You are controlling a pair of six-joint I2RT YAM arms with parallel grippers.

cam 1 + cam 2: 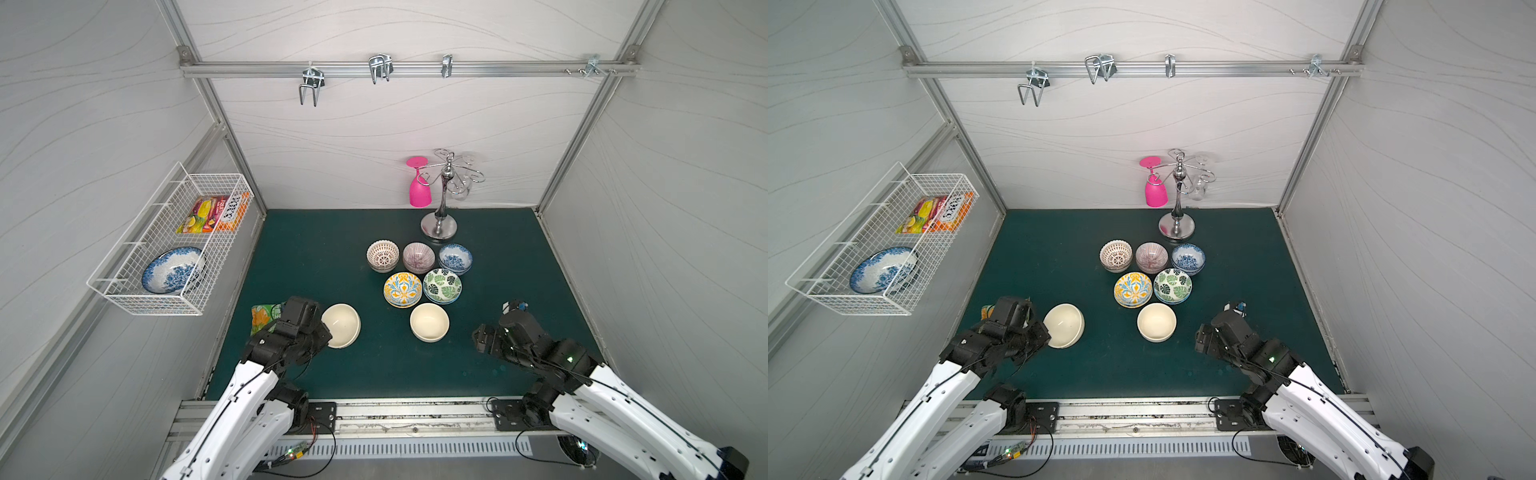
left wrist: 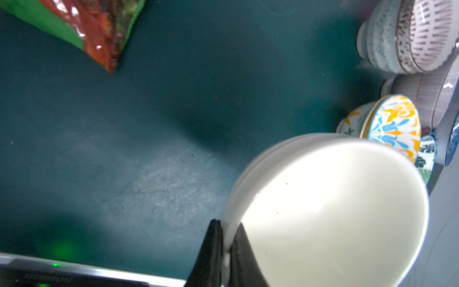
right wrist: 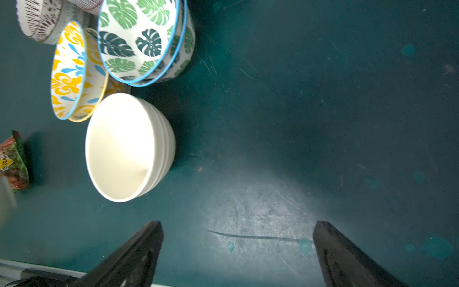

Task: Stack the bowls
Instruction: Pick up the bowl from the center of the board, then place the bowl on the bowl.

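Left jaws closed on the rim of one cream bowl (image 1: 341, 325), which is tilted, at the counter's (image 1: 316, 257) left. Right jaws wide open, empty, near the second cream bowl (image 1: 429, 322). Patterned bowls (image 1: 442, 284) stand stacked in a cluster just behind it.

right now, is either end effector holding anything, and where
The left end effector pinches a plain cream bowl by its rim; the right end effector is open, empty.

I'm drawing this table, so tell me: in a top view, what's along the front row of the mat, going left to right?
snack packet → held cream bowl, pinched by the shut left gripper → free cream bowl → open right gripper
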